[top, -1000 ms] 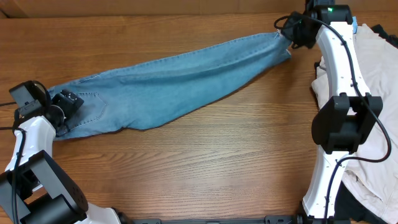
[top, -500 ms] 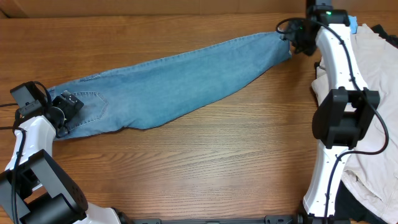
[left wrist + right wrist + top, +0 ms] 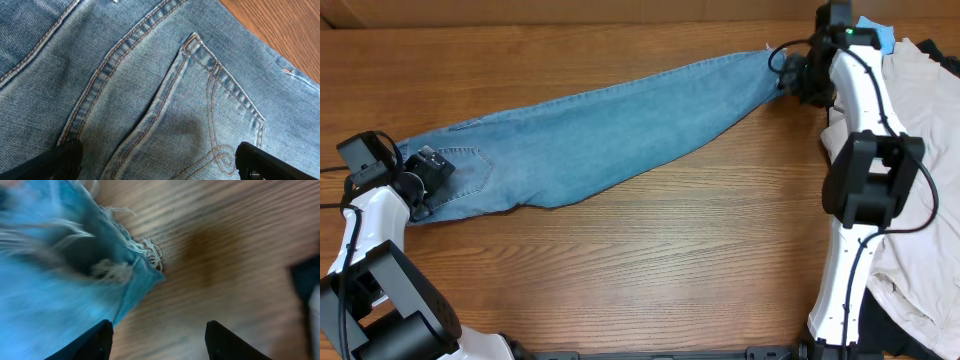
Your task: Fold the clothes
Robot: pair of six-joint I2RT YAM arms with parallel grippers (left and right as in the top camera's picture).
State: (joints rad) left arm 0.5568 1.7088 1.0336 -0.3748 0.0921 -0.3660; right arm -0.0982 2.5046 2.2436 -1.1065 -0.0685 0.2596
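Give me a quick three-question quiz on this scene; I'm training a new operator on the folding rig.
1. True or false: the jeans are already folded into a compact square.
2. Which part of the jeans is the left end effector over? A) frayed hem B) back pocket C) front zipper
3. Fill in: near the frayed hem, the right end effector is ___ (open or shut).

Key: 1 false, they lie stretched in a long strip across the table; 2 B; 3 open.
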